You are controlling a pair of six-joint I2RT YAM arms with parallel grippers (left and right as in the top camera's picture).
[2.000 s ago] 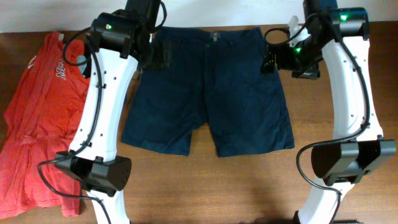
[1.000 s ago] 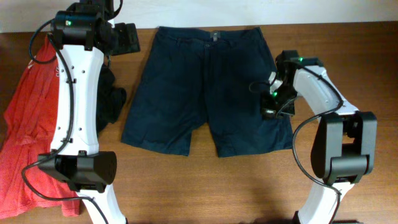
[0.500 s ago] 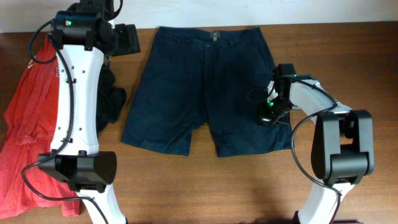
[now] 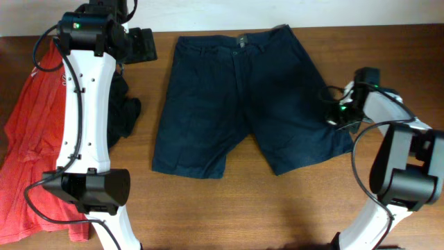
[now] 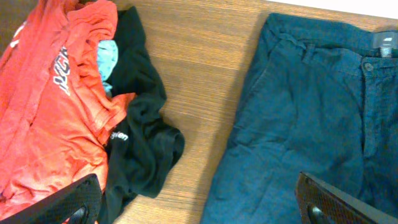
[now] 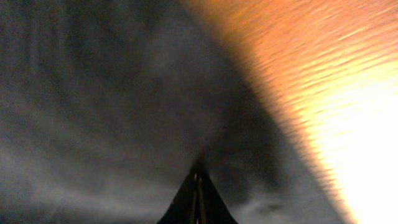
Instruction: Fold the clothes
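Observation:
Dark navy shorts (image 4: pixel 243 97) lie flat mid-table, waistband at the far edge. My right gripper (image 4: pixel 338 114) sits at the outer hem of the shorts' right leg, shut, with the cloth pinched at its tips. In the right wrist view the closed fingertips (image 6: pixel 198 180) press into dark, blurred fabric. My left gripper (image 4: pixel 142 45) hangs high at the back left, open and holding nothing. In the left wrist view it (image 5: pixel 199 208) hovers over bare wood, with the shorts (image 5: pixel 311 112) to its right.
A red T-shirt (image 4: pixel 31 146) is spread along the left edge, also seen as the red T-shirt (image 5: pixel 43 112) from the left wrist. A crumpled black garment (image 4: pixel 125 114) lies beside it. The wooden table (image 4: pixel 277 208) shows bare in front of the shorts.
My right gripper has moved right and down, and the shorts have slid right with it, their right leg stretched outward. The left arm has moved left.

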